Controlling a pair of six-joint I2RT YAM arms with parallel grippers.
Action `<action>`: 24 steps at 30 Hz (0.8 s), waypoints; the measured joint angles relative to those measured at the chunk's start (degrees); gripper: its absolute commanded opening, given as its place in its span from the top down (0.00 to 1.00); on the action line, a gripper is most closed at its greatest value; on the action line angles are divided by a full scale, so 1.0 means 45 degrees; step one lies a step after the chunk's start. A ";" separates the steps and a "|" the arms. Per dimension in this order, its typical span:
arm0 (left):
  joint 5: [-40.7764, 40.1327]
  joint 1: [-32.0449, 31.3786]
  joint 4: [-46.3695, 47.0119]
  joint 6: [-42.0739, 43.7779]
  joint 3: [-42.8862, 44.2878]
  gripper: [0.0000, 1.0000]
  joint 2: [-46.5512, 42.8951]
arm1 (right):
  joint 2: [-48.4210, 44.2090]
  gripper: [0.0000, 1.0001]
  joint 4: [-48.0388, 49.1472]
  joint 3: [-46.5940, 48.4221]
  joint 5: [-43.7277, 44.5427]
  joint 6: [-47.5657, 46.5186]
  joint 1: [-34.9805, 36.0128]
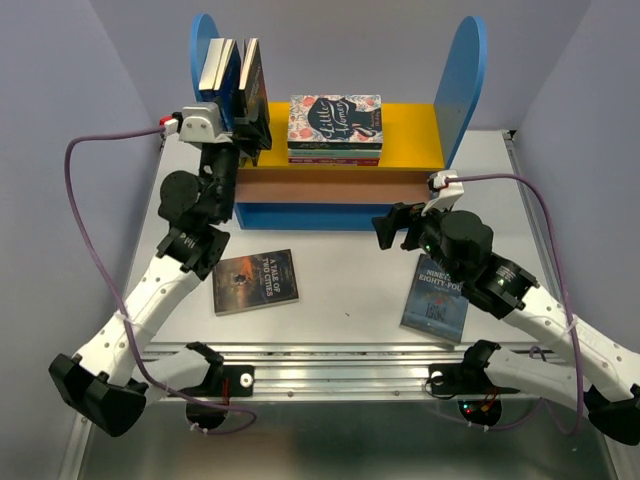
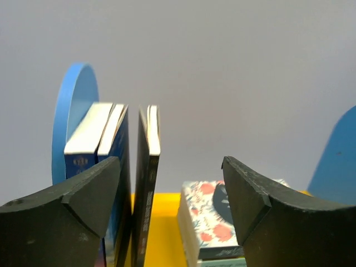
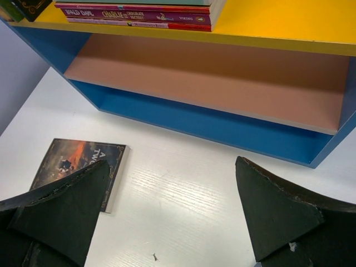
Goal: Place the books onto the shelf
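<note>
The shelf [image 1: 462,70] stands at the back of the table. Three books [image 1: 236,68] stand upright on its yellow board [image 1: 410,125] against the left blue panel. In the left wrist view, two blue books [image 2: 99,136] lean on that panel [image 2: 75,105], with a dark book [image 2: 148,178] beside them. My left gripper [image 1: 250,138] [image 2: 171,161] is open around the dark book, a wide gap on its right side. Two more books lie flat on the table: Two Cities [image 1: 255,281] [image 3: 75,158] and Nineteen Eighty-Four [image 1: 435,300], partly under my right arm. My right gripper [image 1: 393,228] [image 3: 172,161] hangs open and empty over bare table.
A floral Little Women stack [image 1: 335,128] [image 2: 214,222] lies flat in the middle of the yellow board. The salmon lower board [image 3: 211,78] holds nothing. Purple cables loop beside both arms. A metal rail [image 1: 340,375] runs along the near edge.
</note>
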 measured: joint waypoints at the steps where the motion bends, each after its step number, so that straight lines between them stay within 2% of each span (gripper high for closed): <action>1: 0.0233 -0.0005 0.0005 -0.0078 0.0087 0.12 -0.0189 | 0.0029 0.00 0.0000 0.0000 -0.0019 0.0000 0.0000; 4: 0.1112 -0.0005 0.0160 -0.0389 0.0437 0.01 -0.0753 | 0.0044 0.00 -0.0015 0.0000 -0.0097 -0.0005 0.0000; 11: 0.3259 -0.0151 0.0355 -0.1175 0.1501 0.01 -0.0860 | 0.0044 0.00 -0.0015 0.0000 -0.0141 -0.0044 0.0000; 19: 0.4575 -0.0903 -0.0714 -0.1588 0.3755 0.01 0.1428 | 0.0044 0.00 -0.0019 0.0000 -0.0136 -0.0049 0.0000; 22: 0.4376 -0.0976 -0.1452 -0.1685 0.4216 0.01 0.2390 | 0.0044 0.00 -0.0015 -0.0005 -0.0131 -0.0068 0.0000; 24: 0.3623 -0.0996 -0.2249 -0.1836 0.4711 0.01 0.3113 | 0.0039 0.00 -0.0019 -0.0005 -0.0131 -0.0102 0.0000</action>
